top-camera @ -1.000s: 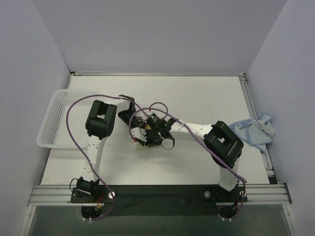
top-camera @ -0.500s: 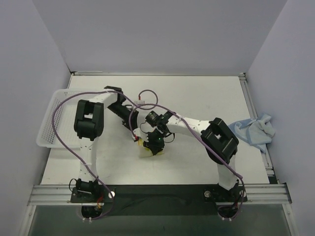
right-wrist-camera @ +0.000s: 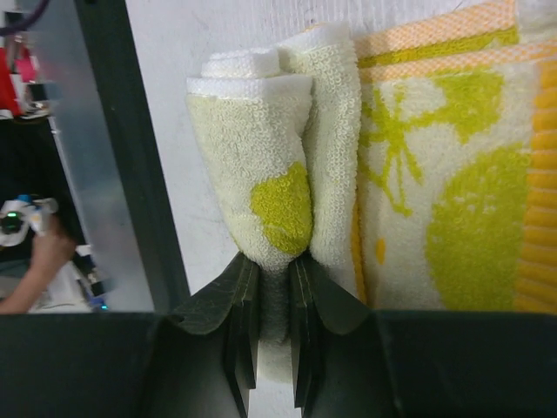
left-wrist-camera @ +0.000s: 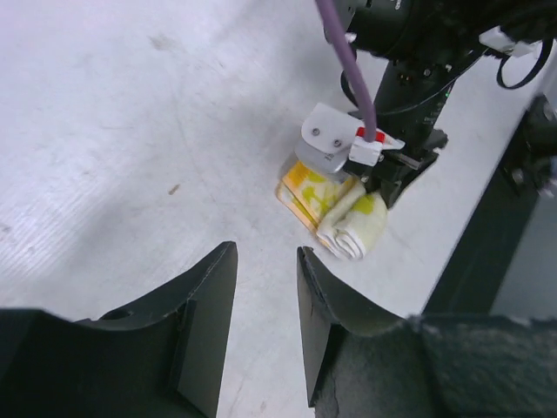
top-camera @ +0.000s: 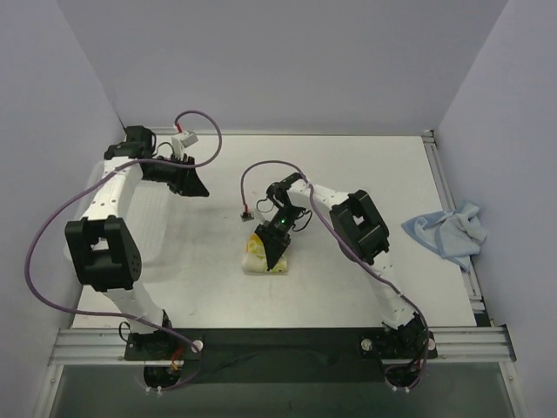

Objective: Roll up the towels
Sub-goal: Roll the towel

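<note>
On the white tabletop [top-camera: 348,165], a crumpled light blue cloth towel [top-camera: 446,233] lies at the 3 o'clock edge, well apart from both arms. A white plastic mesh basket [top-camera: 152,222] sits at 9 o'clock, partly hidden by the left arm. In the left wrist view a purple cable [left-wrist-camera: 341,52] and its white plug block [left-wrist-camera: 335,139] cover part of the cream-white terry towel with yellow and green prints [left-wrist-camera: 335,205]. That towel lies near the centre, partly rolled. The right tool [right-wrist-camera: 265,348] is clamped on the roll's end. The left tool [left-wrist-camera: 265,296], at 10 o'clock, has its fingers apart with nothing between them.
</note>
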Controlling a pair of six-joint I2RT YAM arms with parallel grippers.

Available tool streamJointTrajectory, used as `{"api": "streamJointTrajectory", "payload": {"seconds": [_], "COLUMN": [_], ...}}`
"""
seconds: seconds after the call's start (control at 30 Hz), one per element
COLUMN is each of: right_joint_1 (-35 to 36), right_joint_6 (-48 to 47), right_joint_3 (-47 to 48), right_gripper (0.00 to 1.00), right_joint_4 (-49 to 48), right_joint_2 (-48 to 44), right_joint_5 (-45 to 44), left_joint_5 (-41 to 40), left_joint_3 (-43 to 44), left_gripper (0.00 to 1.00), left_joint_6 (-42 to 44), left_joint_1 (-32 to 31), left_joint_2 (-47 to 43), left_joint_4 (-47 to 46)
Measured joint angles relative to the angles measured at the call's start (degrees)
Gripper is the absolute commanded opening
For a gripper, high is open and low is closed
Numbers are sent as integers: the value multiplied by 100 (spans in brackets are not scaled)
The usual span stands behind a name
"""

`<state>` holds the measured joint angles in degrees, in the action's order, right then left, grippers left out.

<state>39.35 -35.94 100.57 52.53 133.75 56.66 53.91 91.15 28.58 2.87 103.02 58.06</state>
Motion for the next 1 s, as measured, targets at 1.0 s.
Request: {"api": "streamJointTrajectory", "payload": {"seconds": [1.0], "right_joint_1": [-260], "right_joint_6": [-577], "right_joint_3": [1626], "right_gripper": [0], "right_joint_4": [2430], "right_joint_2": [1840], "right_joint_5": [1679], "left_joint_5": [-3423], "left_joint_3": [-4638], "left_gripper": [47], "left_joint_6": [1176], "left_joint_1": [-4793], "left_joint_2": [-2090], "left_joint_4": [-3552]}}
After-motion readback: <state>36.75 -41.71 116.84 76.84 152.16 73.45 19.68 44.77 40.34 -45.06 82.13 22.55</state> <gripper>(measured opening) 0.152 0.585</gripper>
